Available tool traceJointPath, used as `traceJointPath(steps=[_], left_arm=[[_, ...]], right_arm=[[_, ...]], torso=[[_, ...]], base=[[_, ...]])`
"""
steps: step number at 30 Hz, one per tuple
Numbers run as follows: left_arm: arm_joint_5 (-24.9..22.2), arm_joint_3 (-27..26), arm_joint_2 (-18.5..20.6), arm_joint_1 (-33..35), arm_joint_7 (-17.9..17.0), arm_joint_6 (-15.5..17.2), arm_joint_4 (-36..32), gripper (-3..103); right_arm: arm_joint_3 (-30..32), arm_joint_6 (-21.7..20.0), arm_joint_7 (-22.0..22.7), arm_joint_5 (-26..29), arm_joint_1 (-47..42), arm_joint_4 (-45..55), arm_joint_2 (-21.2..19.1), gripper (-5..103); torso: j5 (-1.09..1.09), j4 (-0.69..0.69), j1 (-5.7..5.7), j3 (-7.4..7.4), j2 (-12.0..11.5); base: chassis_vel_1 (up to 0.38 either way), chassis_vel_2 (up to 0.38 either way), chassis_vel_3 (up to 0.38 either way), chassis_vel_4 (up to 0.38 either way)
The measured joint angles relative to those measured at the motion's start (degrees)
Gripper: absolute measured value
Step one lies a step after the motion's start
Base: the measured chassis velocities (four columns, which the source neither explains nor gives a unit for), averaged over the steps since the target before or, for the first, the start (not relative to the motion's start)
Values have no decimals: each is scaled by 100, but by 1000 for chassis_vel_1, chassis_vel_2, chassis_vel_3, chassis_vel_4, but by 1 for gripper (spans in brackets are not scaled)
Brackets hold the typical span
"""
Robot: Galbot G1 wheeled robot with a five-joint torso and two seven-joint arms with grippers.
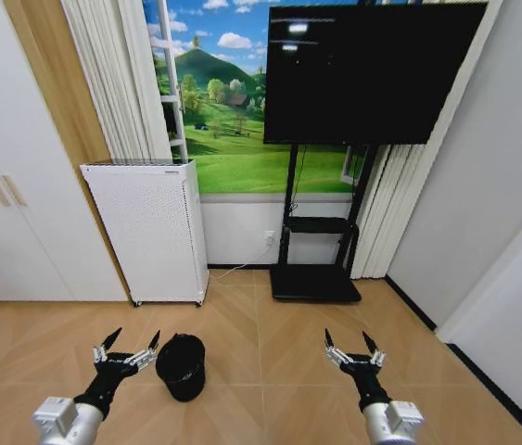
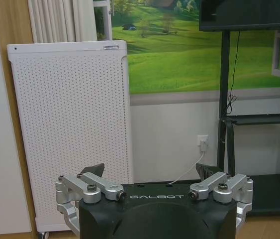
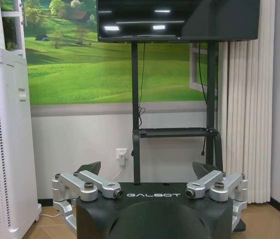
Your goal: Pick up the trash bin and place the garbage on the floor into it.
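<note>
Black bin on tan herringbone floor

The trash bin (image 1: pixel 181 366) is plain black; the floor (image 1: pixel 270 371) is light tan herringbone parquet; the appliance (image 1: pixel 149 232) is white, dotted with fine perforations.

Trash bin (image 1: pixel 182 366): small, black, round, slightly tapered; standing upright with open top; resting on the floor (image 1: pixel 270 357); floor: light tan wooden parquet, herringbone pattern; bin positioned near the white perforated appliance (image 1: pixel 149 230).
</note>
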Motion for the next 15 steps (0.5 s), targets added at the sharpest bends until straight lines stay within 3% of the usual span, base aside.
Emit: traceJointPath(steps=[11, 12, 15], left_arm=[[0, 0, 0, 0, 2, 0, 0, 100], [0, 0, 0, 0, 1, 0, 0, 100], [0, 0, 0, 0, 2, 0, 0, 100]], right_arm=[[-1, 0, 0, 0, 0, 0, 0, 100], [0, 0, 0, 0, 0, 1, 0, 100], [0, 0, 0, 0, 0, 0, 0, 100]], torso=[[2, 0, 0, 0, 0], [-4, 1, -1, 0, 1], [4, 0, -1, 0, 0]], base=[[174, -179, -171, 189], [171, -212, -177, 181], [222, -186, -200, 180]])
